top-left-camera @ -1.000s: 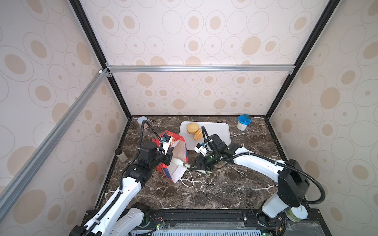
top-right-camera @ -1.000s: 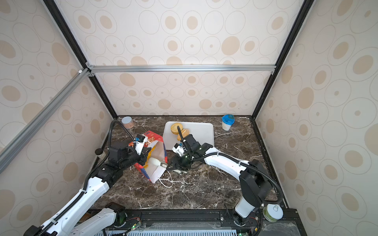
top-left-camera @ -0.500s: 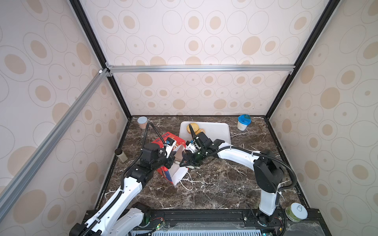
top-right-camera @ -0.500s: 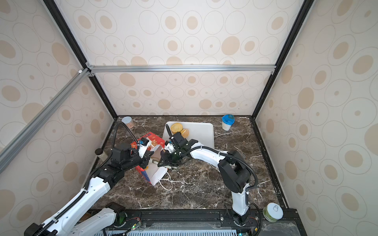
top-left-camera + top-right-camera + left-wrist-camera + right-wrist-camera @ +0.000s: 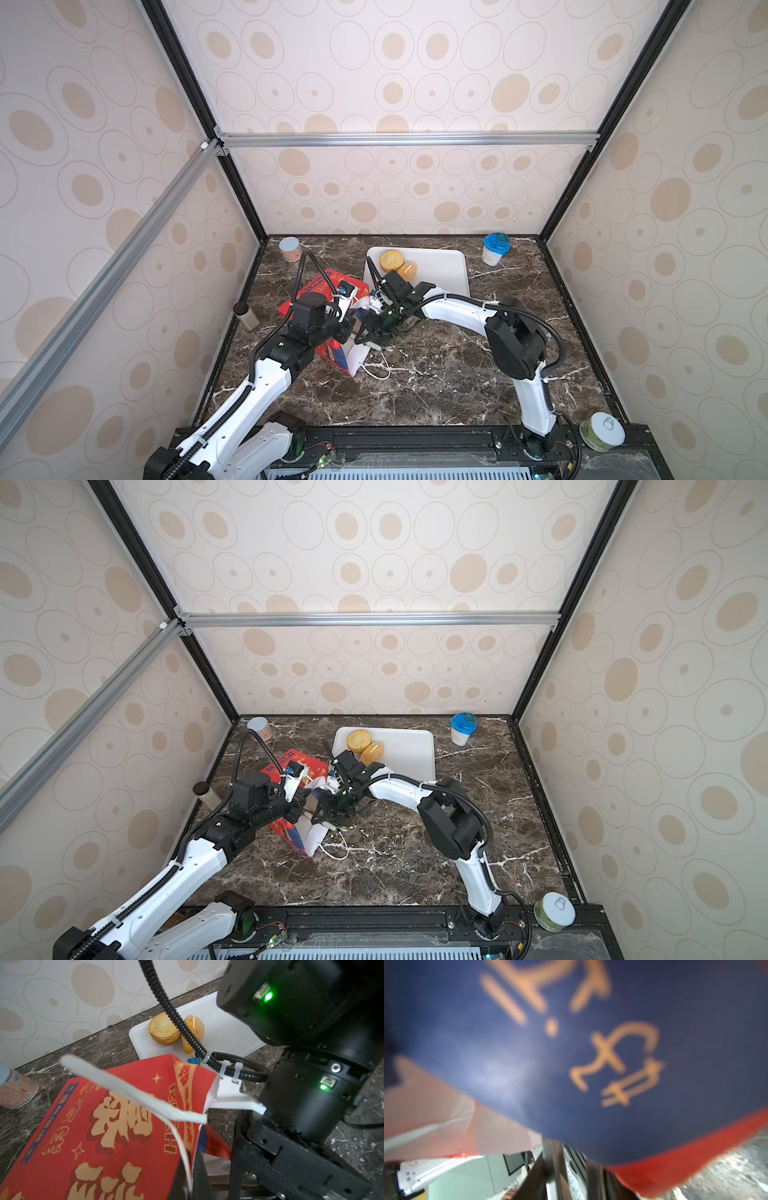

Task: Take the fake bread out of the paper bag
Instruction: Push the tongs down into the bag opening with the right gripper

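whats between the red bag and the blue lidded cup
The white tray, carrying two fake bread pieces near its left end; both top views show it.

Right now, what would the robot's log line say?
left claw: shut on bag rim | right claw: at bag mouth, grip unclear | tray: bun, seeded oval | bag inside: hidden

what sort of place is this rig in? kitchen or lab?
Most likely a lab test booth, not a kitchen: patterned wall panels on a black-and-aluminium frame box in a marble-look tabletop, and the left arm and right arm are mounted on its front rail.
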